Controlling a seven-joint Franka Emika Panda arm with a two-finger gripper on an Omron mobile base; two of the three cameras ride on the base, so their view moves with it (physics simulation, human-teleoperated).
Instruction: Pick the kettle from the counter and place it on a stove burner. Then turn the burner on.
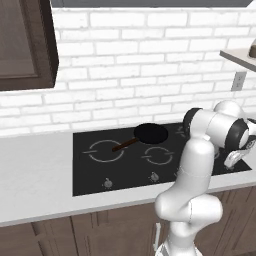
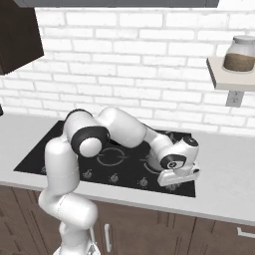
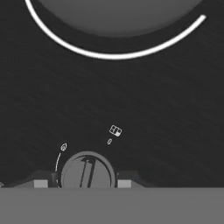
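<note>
Left base view: the stove (image 1: pixel 90 175) lies set into the pale worktop (image 1: pixel 35 175), its long axis running 9 to 3 o'clock along the brick wall, with the knob row on its near edge. A black pan (image 1: pixel 151 133) sits on a back ring, its brown handle pointing toward 8 o'clock. My arm (image 1: pixel 195 170) covers the stove's right end at 3 o'clock.

Right base view: my pincer (image 2: pixel 179 179) is down at the stove's near right corner, around 4 o'clock, over the last knob in the row. A jar (image 2: pixel 242 54) stands on a shelf (image 2: pixel 219 74) at 2 o'clock.

Hand view: my pincer is open, one tip on each side of a round grey knob (image 3: pixel 87 168) at 6 o'clock. The knob's ridge runs 6 to 12 o'clock, leaning slightly toward 1. A white burner ring (image 3: pixel 109 54) curves at 12 o'clock around a grey rounded shape (image 3: pixel 118 15); I cannot tell whether that is the kettle.
</note>
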